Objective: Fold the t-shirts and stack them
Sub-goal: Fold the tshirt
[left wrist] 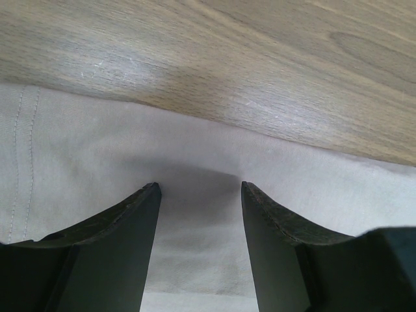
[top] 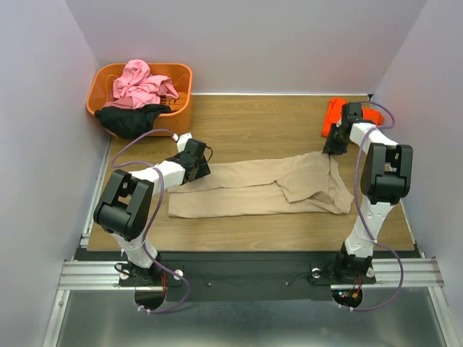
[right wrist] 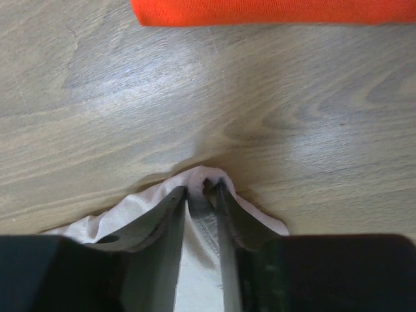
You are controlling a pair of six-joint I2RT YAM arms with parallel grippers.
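A pair of tan trousers lies spread in a long band across the middle of the wooden table. My left gripper (top: 205, 171) sits at its upper left edge. In the left wrist view that gripper (left wrist: 200, 186) is open, its fingers (left wrist: 123, 234) resting on the flat tan cloth (left wrist: 195, 149) with nothing pinched. My right gripper (top: 330, 150) is at the trousers' upper right corner. In the right wrist view it (right wrist: 203, 188) is shut on a raised fold of the tan cloth (right wrist: 200, 174). A folded orange-red t-shirt (top: 334, 114) (right wrist: 260, 10) lies just beyond it.
An orange plastic basket (top: 184, 72) stands at the back left corner with a crumpled pink shirt (top: 137, 83) inside. A black shirt (top: 130, 119) hangs over the basket's front rim. Walls close in on the left, the back and the right.
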